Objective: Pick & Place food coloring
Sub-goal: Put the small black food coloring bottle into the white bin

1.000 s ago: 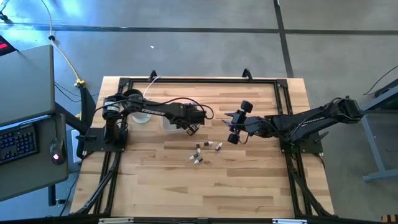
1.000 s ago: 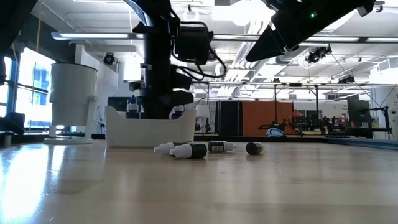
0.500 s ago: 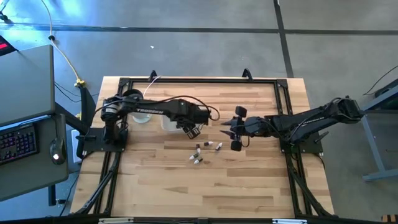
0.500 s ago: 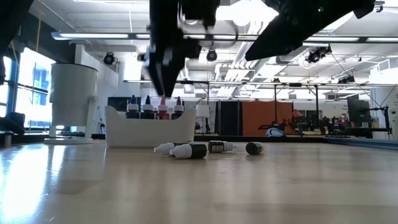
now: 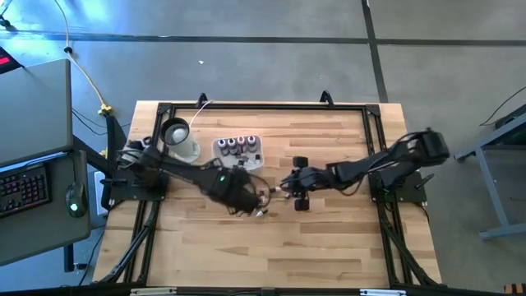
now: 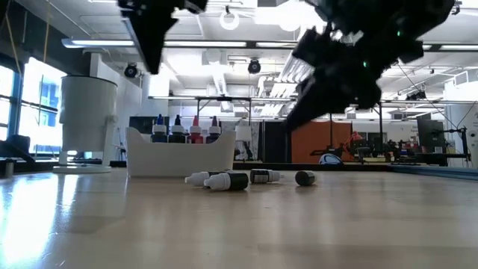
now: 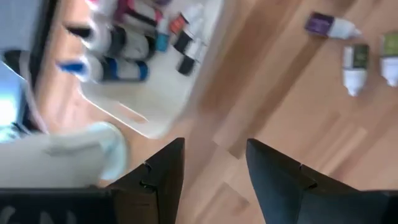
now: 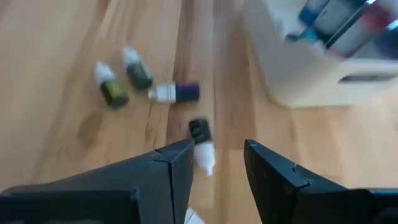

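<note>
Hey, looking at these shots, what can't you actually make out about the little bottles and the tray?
- Loose bottles, high view: the left claw and its arm cover most of them.
- Bottles in the white tray, low view: the tray wall hides all but the tops of four.
- Tray contents, both wrist views: blurred, colours only.
- Bottle labels: too small everywhere.
- Right claw, low view: only a dark silhouette, cut off by the top edge.

Bottles in tray (image 6: 184,128): four little bottles stand up straight in a row, side by side; blue, dark and red tips poke up.
Bottles on table (image 6: 228,179): five little bottles lie on their sides on the wood, close together, near the tray.
Look: dark or purple bodies, white caps.
</note>
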Controlling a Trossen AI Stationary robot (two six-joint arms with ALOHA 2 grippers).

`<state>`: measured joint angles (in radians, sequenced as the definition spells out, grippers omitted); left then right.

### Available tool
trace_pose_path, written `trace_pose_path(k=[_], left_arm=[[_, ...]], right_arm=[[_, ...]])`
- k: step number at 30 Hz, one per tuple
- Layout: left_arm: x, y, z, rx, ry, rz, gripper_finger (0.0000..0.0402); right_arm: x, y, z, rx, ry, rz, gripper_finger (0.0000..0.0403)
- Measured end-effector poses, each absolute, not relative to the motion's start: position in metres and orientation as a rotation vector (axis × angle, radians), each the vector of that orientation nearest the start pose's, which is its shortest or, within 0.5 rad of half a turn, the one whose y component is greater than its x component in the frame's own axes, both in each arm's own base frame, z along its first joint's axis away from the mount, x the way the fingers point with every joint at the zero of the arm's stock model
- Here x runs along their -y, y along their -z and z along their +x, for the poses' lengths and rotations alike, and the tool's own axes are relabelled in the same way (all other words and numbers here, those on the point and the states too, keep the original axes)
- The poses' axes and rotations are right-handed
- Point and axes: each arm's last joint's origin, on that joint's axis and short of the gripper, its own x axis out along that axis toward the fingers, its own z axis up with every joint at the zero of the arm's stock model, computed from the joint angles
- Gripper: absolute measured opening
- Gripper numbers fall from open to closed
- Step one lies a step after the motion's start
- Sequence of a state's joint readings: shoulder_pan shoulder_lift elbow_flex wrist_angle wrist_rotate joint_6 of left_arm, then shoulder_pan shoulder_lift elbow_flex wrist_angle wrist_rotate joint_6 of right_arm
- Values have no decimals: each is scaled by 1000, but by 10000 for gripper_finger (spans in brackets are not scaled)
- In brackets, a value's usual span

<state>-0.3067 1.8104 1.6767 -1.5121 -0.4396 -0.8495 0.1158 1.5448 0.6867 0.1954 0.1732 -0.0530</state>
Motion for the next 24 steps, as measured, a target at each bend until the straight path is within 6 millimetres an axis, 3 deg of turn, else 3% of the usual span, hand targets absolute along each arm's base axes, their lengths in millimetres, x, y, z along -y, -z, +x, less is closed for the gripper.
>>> trace_pose_path(k=[4, 8, 15, 24], left_arm=[[108, -279, 292, -1275, -684, -110, 168], [117, -260, 271, -1179, -597, -144, 168], [104, -210, 237, -1018, -467, -274, 168], [95, -155, 218, -849, -332, -350, 168]], right_arm=[[-30, -139, 303, -681, 66, -133, 133], [-33, -129, 310, -645, 56, -97, 133], [-35, -116, 315, -642, 47, -66, 133], [-35, -86, 321, -664, 57, -70, 133]])
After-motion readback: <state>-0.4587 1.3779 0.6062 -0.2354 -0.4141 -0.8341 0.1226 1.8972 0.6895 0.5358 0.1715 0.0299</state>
